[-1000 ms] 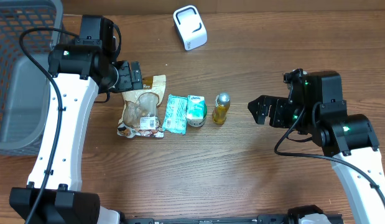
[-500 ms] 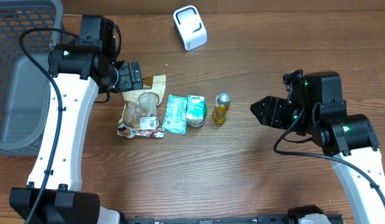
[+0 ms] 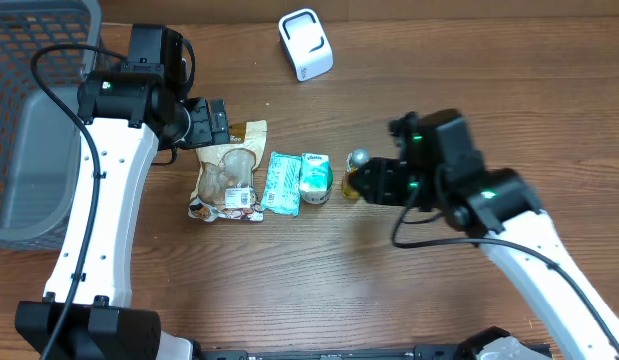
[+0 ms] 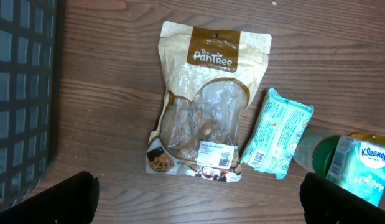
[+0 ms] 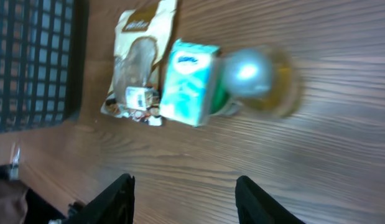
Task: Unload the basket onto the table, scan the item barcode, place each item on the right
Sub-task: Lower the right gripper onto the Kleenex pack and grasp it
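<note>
Both empty: left end effector [image 4: 208, 198] gaped wide; right end effector [image 5: 186, 202] stood half-spread near the bottle [image 5: 260, 78].

left to right on the table [image 3: 319, 270]: basket [image 3: 49, 30], pouch [image 3: 227, 175], wipes pack [image 3: 283, 183], tissue box [image 3: 315, 175], bottle [image 3: 356, 172]; scanner [image 3: 306, 44] behind

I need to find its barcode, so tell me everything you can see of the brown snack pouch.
The snack pouch lies flat, front up, on the wooden table. It looks like tan kraft paper with a brown header reading "The PanTree" and a clear window showing brownish contents. A white label sits near its bottom edge; its print is too small to read. The teal packet meets its lower right corner. Nothing grips it.
</note>
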`<state>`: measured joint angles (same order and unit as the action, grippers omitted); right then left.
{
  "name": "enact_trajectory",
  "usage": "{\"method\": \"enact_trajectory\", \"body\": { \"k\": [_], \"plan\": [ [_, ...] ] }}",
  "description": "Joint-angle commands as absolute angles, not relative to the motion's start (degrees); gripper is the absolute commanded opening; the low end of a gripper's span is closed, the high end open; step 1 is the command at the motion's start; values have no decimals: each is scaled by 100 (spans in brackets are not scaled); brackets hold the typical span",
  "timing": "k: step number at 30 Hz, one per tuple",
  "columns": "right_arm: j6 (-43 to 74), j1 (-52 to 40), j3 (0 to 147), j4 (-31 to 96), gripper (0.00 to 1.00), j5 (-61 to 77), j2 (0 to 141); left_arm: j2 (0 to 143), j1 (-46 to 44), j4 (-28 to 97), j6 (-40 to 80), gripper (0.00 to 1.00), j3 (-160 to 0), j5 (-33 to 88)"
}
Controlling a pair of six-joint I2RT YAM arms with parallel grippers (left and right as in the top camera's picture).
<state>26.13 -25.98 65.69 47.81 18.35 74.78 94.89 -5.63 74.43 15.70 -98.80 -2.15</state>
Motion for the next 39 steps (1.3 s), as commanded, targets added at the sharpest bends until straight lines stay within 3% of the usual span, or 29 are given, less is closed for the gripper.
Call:
{"method": "enact_trajectory", "body": {
  "k": [1, 8, 12, 17, 18, 20, 24, 25, 26, 28, 31, 39],
  "plan": [
    [3039, -3076, 6720, 4521, 49, 1393, 7824, 9535, -567, 7428, 1522, 100, -9861, -187],
    [3175, -3804, 6720, 4237, 54, 176, 8394, 9535, -567, 7428, 1520, 100, -9861, -187],
    [3175, -3828, 6720, 4165, 55, 110, 8438, 9535, -567, 7428, 1522, 100, -9861, -187],
    [3175, -3820, 6722, 4077, 64, 117, 8433, 9535, -567, 7428, 1522, 100, -9861, -187],
    [3173, -3820, 6722, 4058, 70, 145, 8436, 9535, -567, 7428, 1522, 100, -9861, -187],
    [3173, -3820, 6722, 4005, 100, 202, 8433, 9535, -567, 7428, 1522, 100, -9861, -187],
    [3170, -3820, 6720, 3848, 100, 368, 8436, 9535, -567, 7428, 1522, 99, -9861, -187],
    [3170, -3820, 6720, 3771, 100, 486, 8436, 9535, -567, 7428, 1522, 99, -9861, -187],
    [3170, -3820, 6720, 3701, 93, 565, 8436, 9535, -567, 7428, 1522, 100, -9861, -187],
    [3173, -3830, 6720, 3618, 70, 609, 8436, 9535, -567, 7428, 1522, 99, -9861, -187],
    [3170, -3905, 6720, 3605, 54, 506, 8458, 9535, -567, 7428, 1522, 100, -9861, -187],
    [3144, -4565, 6740, 3140, 47, -659, 8565, 9535, -567, 7428, 1522, 99, -9861, -187]
  ]
}}
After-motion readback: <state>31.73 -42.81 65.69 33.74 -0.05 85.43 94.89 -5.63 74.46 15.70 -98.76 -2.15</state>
